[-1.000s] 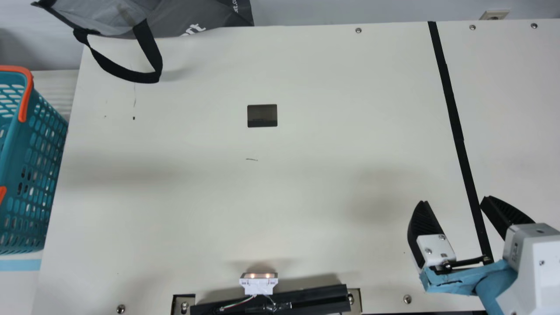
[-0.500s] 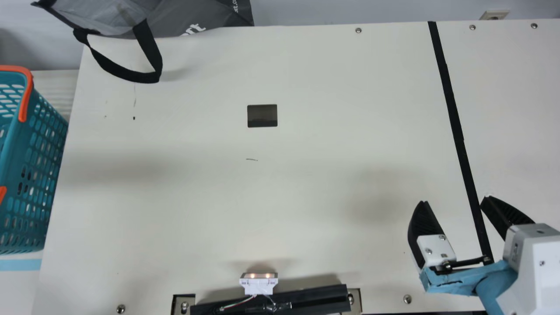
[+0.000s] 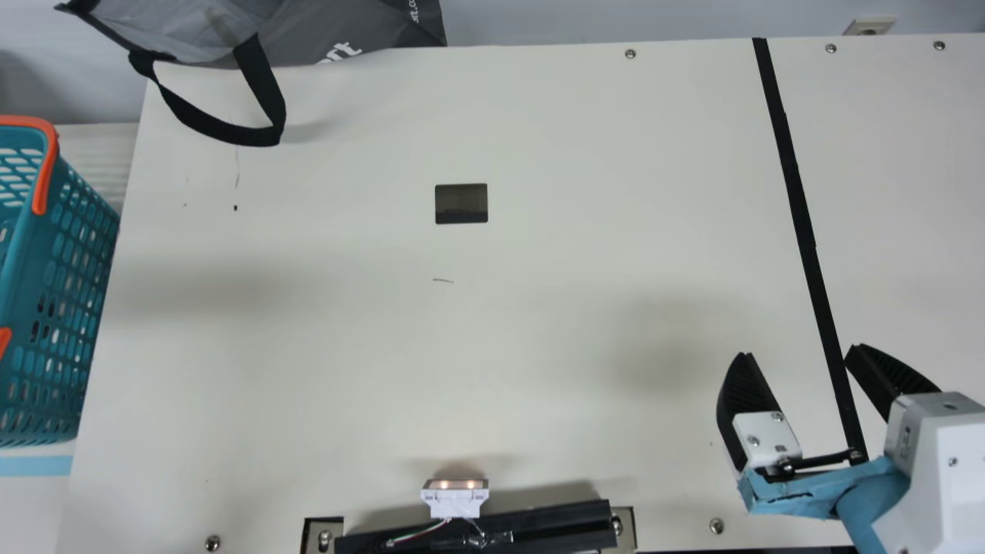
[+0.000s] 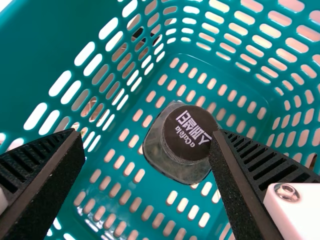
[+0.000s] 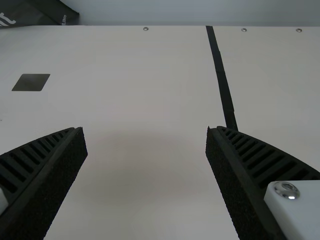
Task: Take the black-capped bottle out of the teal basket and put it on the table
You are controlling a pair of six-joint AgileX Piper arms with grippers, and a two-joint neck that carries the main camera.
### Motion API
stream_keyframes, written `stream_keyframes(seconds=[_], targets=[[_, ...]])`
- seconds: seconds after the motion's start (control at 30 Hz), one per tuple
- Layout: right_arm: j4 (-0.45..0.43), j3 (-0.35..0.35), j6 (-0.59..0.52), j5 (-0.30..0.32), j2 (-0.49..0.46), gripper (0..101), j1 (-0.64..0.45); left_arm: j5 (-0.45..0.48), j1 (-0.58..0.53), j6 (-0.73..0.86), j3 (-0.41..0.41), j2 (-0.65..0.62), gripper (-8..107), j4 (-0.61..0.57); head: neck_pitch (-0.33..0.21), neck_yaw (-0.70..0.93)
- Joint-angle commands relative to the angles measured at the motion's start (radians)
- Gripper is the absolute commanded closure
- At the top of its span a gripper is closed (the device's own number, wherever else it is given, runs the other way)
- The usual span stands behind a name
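The clear squarish bottle with round black cap stands in the teal plastic basket. The black ribbed left claw is wide open and holds nothing. It should be centred over the bottle, descend straight, close gently, then lift clear before going to the cream flat surface.

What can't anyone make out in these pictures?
Part of the bottle: left wrist view, behind its black cap.
Whether the left claw touches the cap: left wrist view, a finger overlaps its edge.
Rest of the teal basket: main view, cut off by left edge.
Rest of the grey bag: main view, top edge.
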Motion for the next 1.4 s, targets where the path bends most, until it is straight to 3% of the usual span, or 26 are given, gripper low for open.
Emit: stream_keyframes(seconds=[0.0, 1.17, 1.27, 1.3, 1.33, 1.37], targets=[[0.0, 0.0, 0.0, 0.0, 0.0, 11, 0.0, 0.004, -0.002, 0.018, -0.003, 0.004, -8, -0.021, -0.004, 0.008], [0.0, 0.0, 0.0, 0.0, 0.0, 11, 0.0, 0.046, -0.039, 0.269, 0.008, 0.06, -8, -0.315, -0.004, 0.008], [-0.002, 0.0, 0.0, 0.0, 0.0, 11, 0.0, 0.048, -0.045, 0.282, 0.01, 0.061, 57, -0.332, -0.004, 0.008], [-0.002, 0.0, 0.0, 0.0, 0.0, 11, 0.0, 0.048, -0.047, 0.285, 0.01, 0.061, 92, -0.337, -0.004, 0.008], [-0.002, 0.0, 0.0, 0.0, 0.0, 11, 0.0, 0.049, -0.049, 0.289, 0.01, 0.062, 99, -0.342, -0.004, 0.008], [-0.002, 0.0, 0.0, 0.0, 0.0, 11, 0.0, 0.05, -0.05, 0.292, 0.011, 0.062, 99, -0.346, -0.004, 0.008]])
